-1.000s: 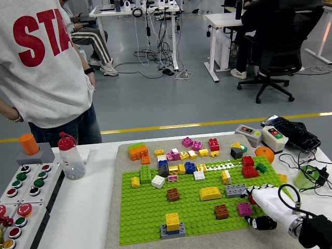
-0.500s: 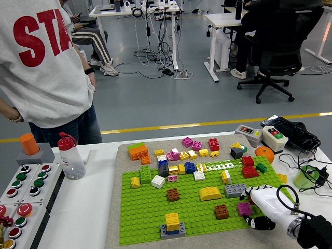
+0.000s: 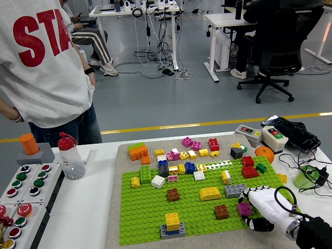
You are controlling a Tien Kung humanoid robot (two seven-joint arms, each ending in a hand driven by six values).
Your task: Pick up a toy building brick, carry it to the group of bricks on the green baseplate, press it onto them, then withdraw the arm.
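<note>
My right hand (image 3: 247, 212) comes in from the lower right corner, white with black fingers, at the right edge of the green baseplate (image 3: 145, 207). Its curved fingers (image 3: 244, 197) and thumb (image 3: 258, 224) bracket a magenta brick (image 3: 244, 209) standing on the plate, with small gaps still showing around it. A brown brick (image 3: 221, 211) stands just left of it and a grey brick (image 3: 235, 190) just behind. Near the plate's front edge is a stack of a yellow brick on a blue-grey one (image 3: 173, 224). Several more bricks cluster along the plate's far side (image 3: 179, 167).
A person in a grey sweatshirt (image 3: 41, 57) stands at the far left, hands at the sides. A drinking bottle (image 3: 70, 155) and a panel of buttons (image 3: 21, 192) are on the left. Switch boxes (image 3: 262, 136), an orange ball (image 3: 264, 154) and cables (image 3: 306, 166) lie on the right.
My right hand has slid a little to the left and its fingers have come closer around the magenta brick. The bricks have not moved.
</note>
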